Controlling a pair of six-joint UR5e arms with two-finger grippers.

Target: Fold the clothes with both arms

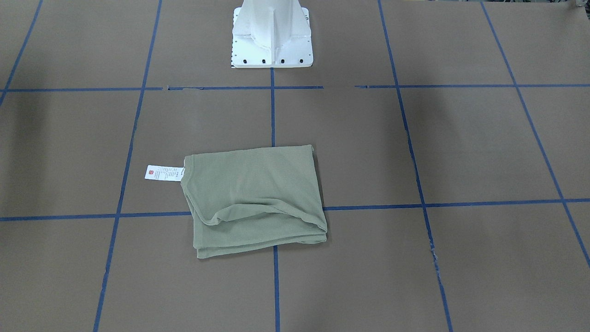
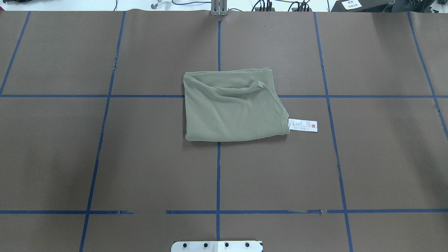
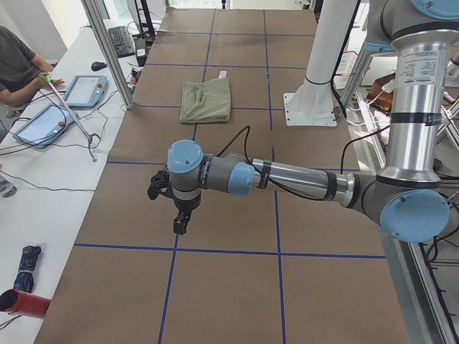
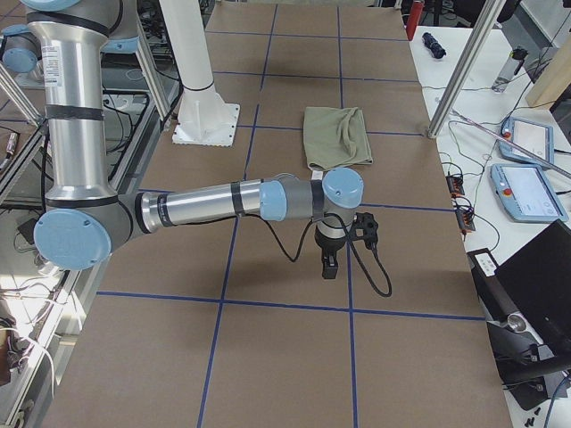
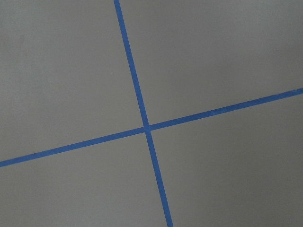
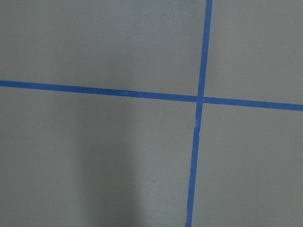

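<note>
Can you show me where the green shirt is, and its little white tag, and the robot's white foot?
green shirt [image 2: 231,112], overhead view, middle of the folded cloth.
white tag [image 2: 303,125], overhead view, middle of the card.
white base [image 1: 272,46], front-facing view, low on the stand.

No legible text. On the white hang tag [image 2: 303,125], touching the folded shirt [image 2: 231,105]: a small red square and rows of fine print, too small to read. On the upright tubes of the left arm [image 3: 422,72] and right arm [image 4: 64,71]: printed labels, blurred.
</note>
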